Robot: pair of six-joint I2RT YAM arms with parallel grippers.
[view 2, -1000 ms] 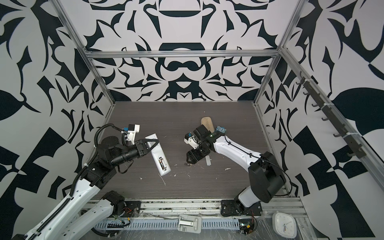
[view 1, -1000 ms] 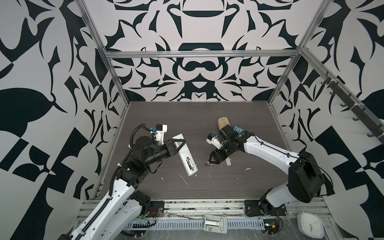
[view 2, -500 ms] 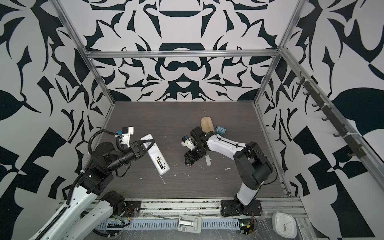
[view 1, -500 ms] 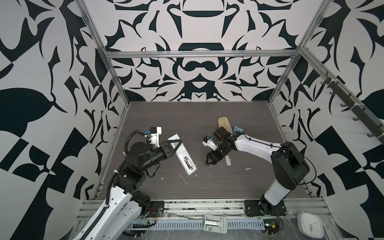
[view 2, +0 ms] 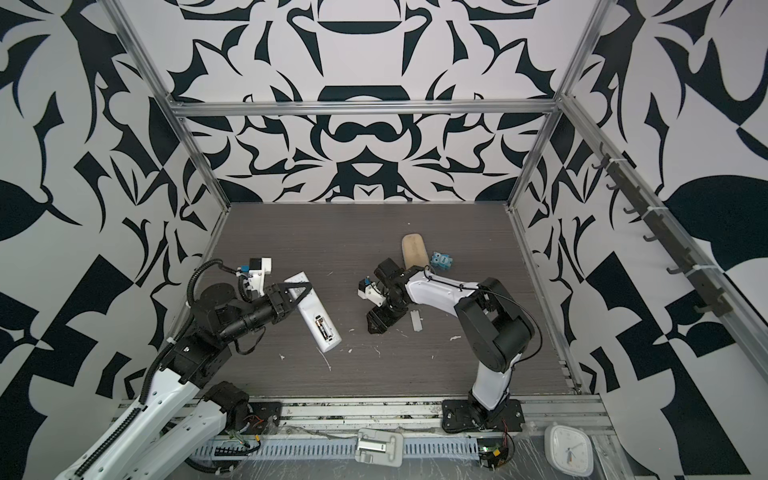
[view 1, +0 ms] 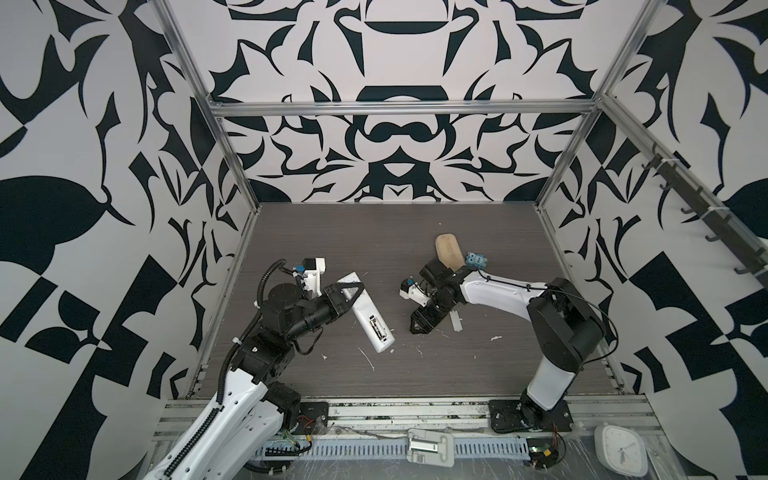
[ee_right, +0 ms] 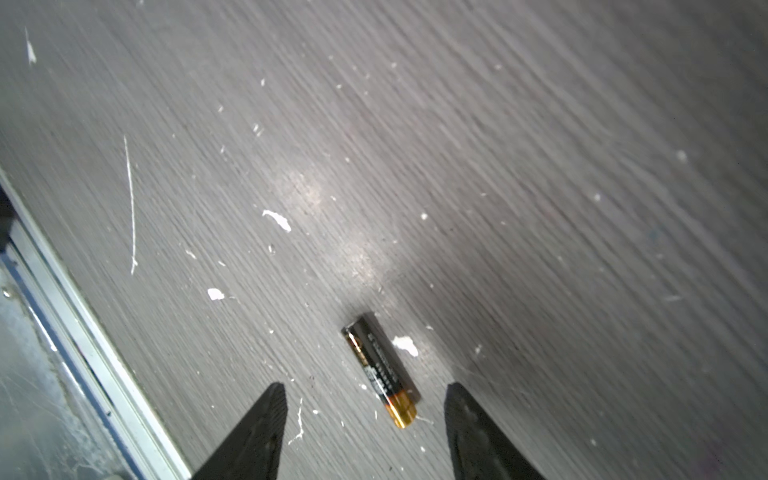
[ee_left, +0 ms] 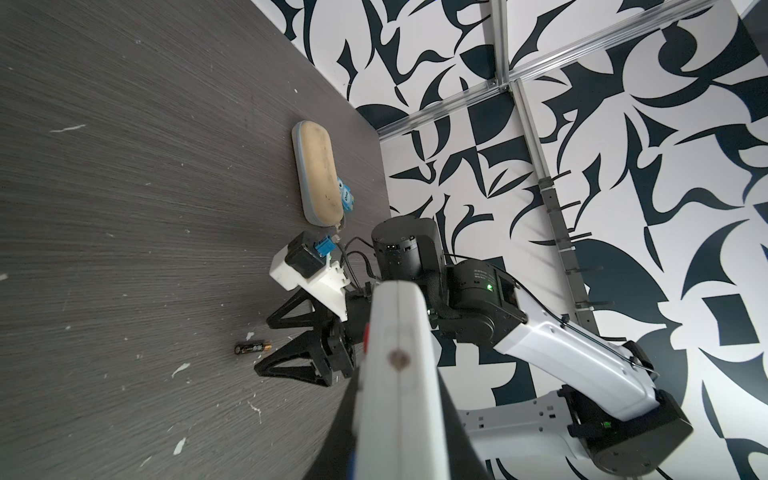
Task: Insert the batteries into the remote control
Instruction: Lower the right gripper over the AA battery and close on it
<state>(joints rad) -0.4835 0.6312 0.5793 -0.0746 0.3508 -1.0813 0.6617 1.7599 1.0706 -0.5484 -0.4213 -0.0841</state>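
Observation:
The remote control (view 1: 371, 316) (view 2: 318, 318) is a long white bar held tilted above the table, back side up. Its battery bay is open, with one of the batteries (view 2: 322, 326) lying in it. My left gripper (view 1: 353, 291) (view 2: 301, 291) is shut on the remote's far end; in the left wrist view the remote (ee_left: 399, 374) fills the space between the dark fingers (ee_left: 345, 436). A second battery (ee_right: 380, 370) (ee_left: 251, 348), black with a gold end, lies on the table. My right gripper (ee_right: 365, 386) (view 1: 419, 328) is open and straddles its gold end without touching.
The small grey-white cover (view 1: 456, 322) lies just right of the right gripper. A beige oblong case (view 1: 449, 251) and a blue toy (view 1: 476, 260) sit behind the right arm. White scraps (view 1: 368, 358) dot the dark table. A metal rail (ee_right: 95, 353) borders the table edge.
My right gripper has shifted slightly left and nearer the front, down over the loose battery, and its jaws have narrowed. The left gripper and the remote have hardly moved.

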